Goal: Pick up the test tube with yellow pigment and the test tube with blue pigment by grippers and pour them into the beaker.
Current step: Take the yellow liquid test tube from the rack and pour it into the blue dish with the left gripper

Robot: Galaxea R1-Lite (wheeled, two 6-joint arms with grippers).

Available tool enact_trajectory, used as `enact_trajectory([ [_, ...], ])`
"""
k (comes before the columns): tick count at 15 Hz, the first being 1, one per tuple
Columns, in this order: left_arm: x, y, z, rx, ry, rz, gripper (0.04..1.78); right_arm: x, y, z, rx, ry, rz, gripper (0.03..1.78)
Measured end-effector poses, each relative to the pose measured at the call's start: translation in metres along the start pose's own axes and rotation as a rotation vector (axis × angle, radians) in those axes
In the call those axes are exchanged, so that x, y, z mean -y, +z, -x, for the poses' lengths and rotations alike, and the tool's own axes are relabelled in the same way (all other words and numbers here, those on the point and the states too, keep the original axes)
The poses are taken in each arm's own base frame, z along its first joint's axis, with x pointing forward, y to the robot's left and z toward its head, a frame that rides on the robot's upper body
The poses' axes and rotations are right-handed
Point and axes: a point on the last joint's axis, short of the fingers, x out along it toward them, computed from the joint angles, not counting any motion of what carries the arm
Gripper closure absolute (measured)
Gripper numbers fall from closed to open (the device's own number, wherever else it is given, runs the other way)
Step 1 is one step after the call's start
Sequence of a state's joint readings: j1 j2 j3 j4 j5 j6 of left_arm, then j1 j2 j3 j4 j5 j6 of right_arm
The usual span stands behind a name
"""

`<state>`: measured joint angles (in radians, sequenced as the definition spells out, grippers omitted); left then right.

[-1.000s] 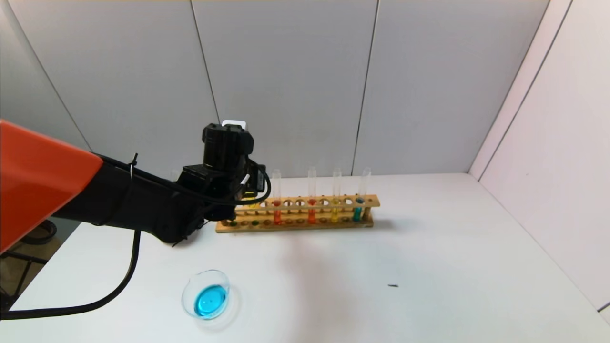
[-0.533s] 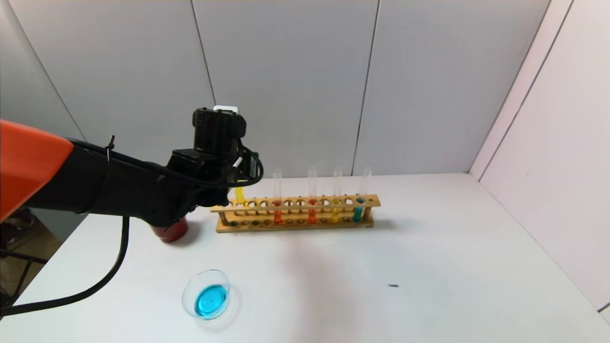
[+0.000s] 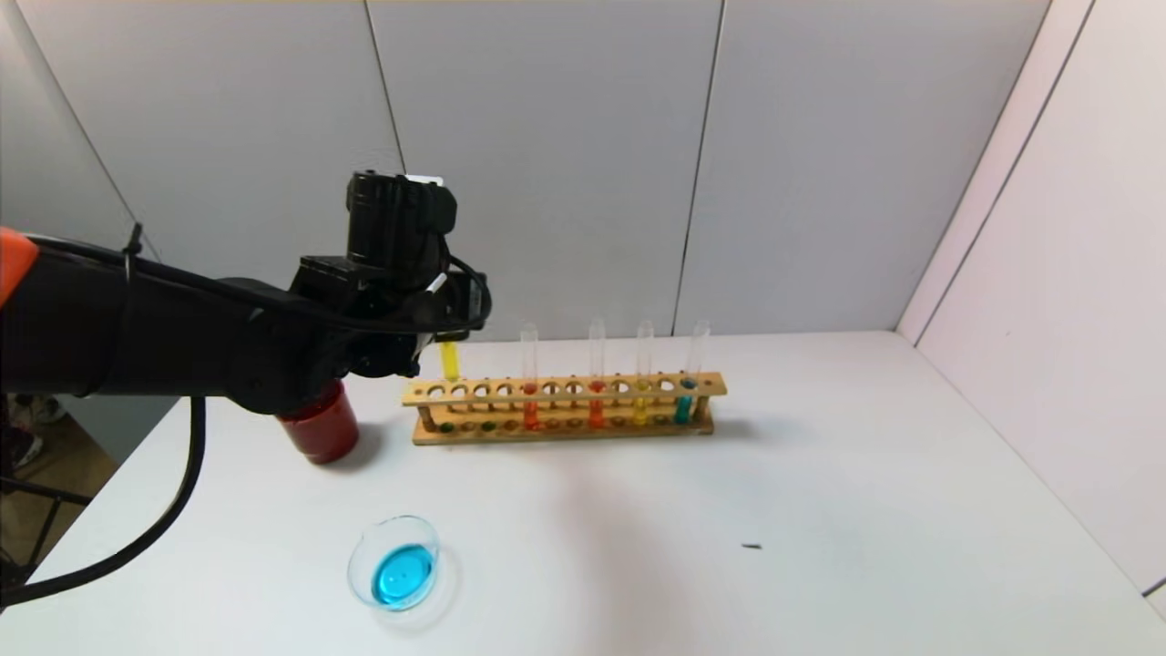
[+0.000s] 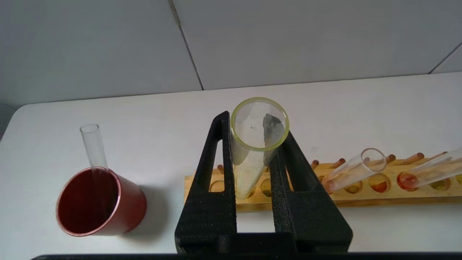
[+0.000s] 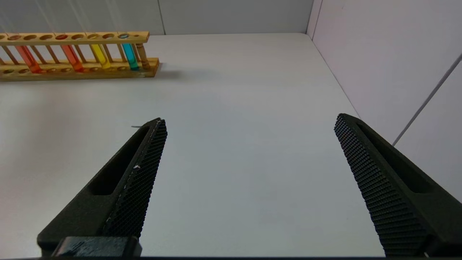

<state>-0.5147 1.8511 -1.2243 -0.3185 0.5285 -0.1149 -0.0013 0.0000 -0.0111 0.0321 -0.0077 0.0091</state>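
My left gripper (image 3: 444, 339) (image 4: 257, 126) is shut on the test tube with yellow pigment (image 3: 450, 363) (image 4: 252, 159) and holds it upright just above the left end of the wooden rack (image 3: 565, 407) (image 4: 361, 196). The tube's bottom hangs slightly over the rack's holes. The test tube with blue pigment (image 3: 684, 401) (image 5: 129, 56) stands in the rack near its right end. The beaker (image 3: 393, 562) sits near the table's front left and holds blue liquid. My right gripper (image 5: 249, 121) hangs open over bare table, out of the head view.
A dark red cup (image 3: 319, 426) (image 4: 97, 202) with an empty clear tube (image 4: 93, 144) in it stands left of the rack. The rack also holds two orange-red tubes (image 3: 529, 405) and another yellow tube (image 3: 641, 405). A small dark speck (image 3: 751, 547) lies on the table.
My left gripper has risen and drifted slightly left, lifting the yellow tube out of the rack. The red cup, hidden behind the arm before, now shows.
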Motion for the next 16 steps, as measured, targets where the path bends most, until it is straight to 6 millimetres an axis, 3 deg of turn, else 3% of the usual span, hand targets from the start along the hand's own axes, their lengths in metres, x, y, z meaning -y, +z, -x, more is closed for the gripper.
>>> enact_trajectory([
  [8,-0.025,0.009,0.045,-0.042,0.005,-0.025,1.5,0.0,0.0,0.0,0.0,0.0,0.0,0.11],
  [16,-0.057,-0.009,0.095,-0.098,0.0,-0.075,1.5,0.0,0.0,0.0,0.0,0.0,0.0,0.11],
])
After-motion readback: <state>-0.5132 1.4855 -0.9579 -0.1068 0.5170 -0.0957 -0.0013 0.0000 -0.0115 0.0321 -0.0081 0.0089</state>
